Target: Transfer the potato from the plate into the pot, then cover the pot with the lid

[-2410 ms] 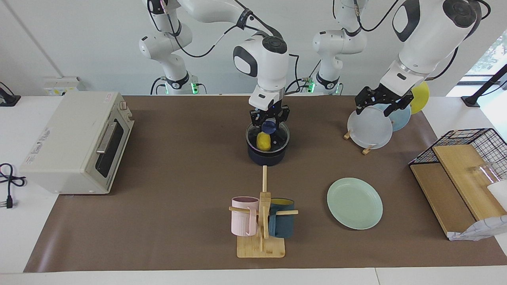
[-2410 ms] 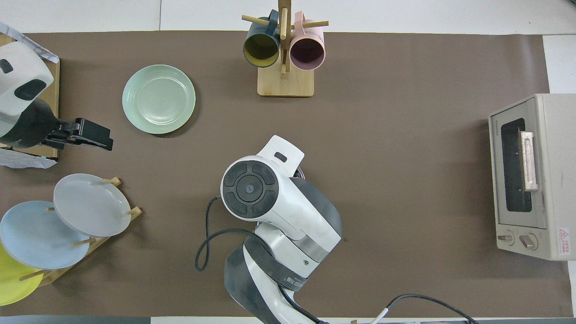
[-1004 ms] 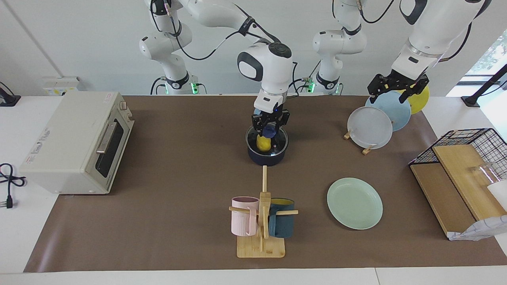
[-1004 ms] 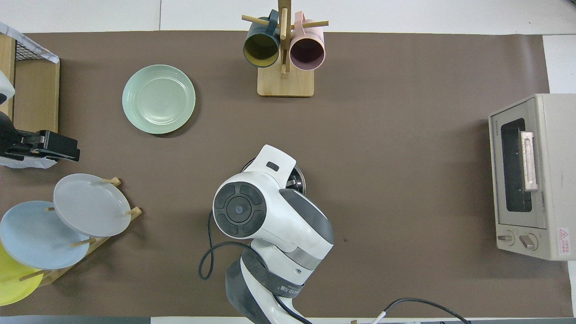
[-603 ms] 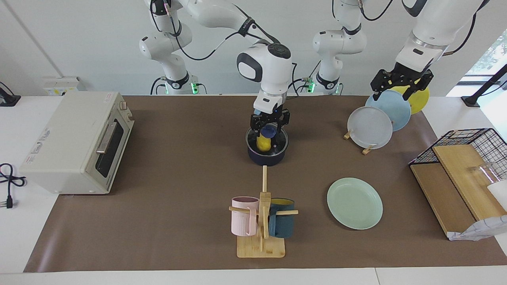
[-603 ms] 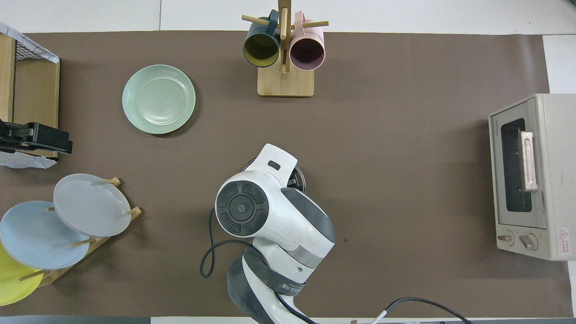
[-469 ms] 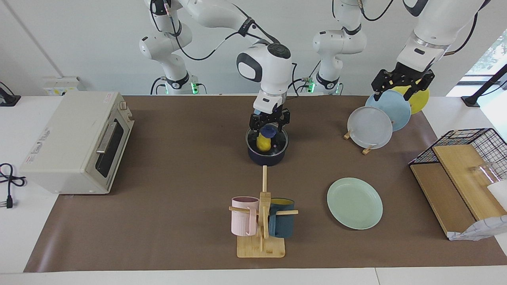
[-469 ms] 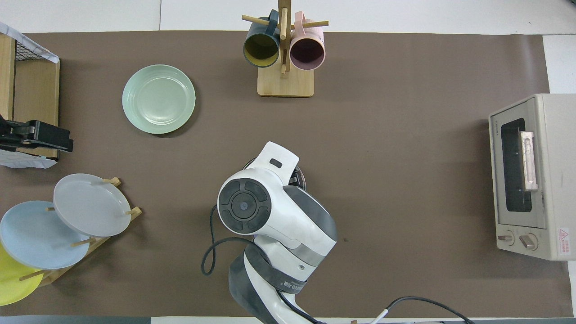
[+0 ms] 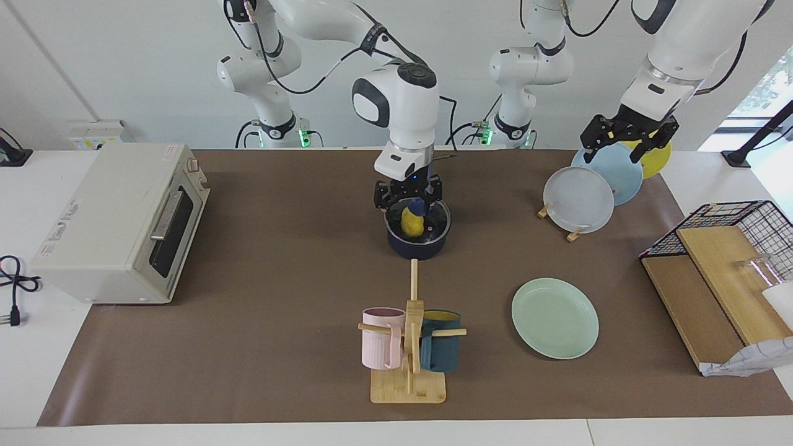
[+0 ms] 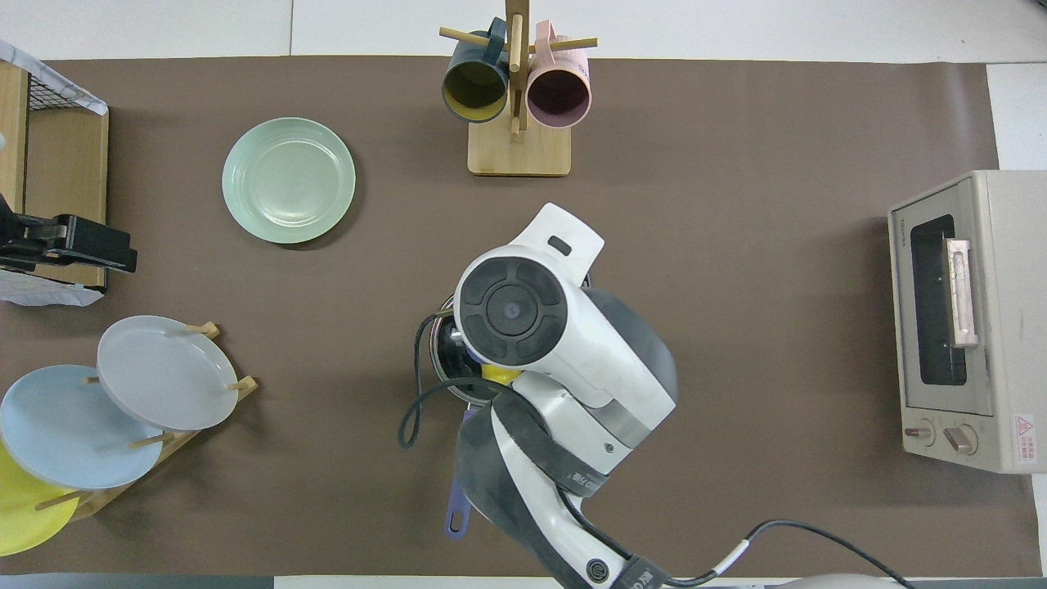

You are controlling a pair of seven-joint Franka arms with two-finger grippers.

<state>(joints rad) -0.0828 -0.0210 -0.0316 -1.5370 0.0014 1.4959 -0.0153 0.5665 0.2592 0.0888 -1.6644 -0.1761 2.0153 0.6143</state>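
The dark blue pot [image 9: 418, 243] stands mid-table with the yellow potato [image 9: 411, 224] inside it. The glass lid [image 9: 433, 222] with its blue knob [image 9: 419, 204] lies on the pot. My right gripper [image 9: 409, 194] is open just above the lid, slightly off the knob toward the right arm's end. In the overhead view my right arm covers most of the pot [image 10: 442, 353]; its handle [image 10: 458, 509] points toward the robots. The mint-green plate [image 9: 554, 318] is bare. My left gripper [image 9: 627, 137] is open and empty, raised near the plate rack.
A toaster oven [image 9: 118, 223] stands at the right arm's end. A wooden mug rack [image 9: 409, 347] with a pink and a teal mug is farther out than the pot. A rack of upright plates [image 9: 579, 199] and a wire basket [image 9: 718, 260] are at the left arm's end.
My right gripper set the lid down on the pot, let go of the knob and shifted toward the right arm's end. My left arm rose and drew back near the plate rack.
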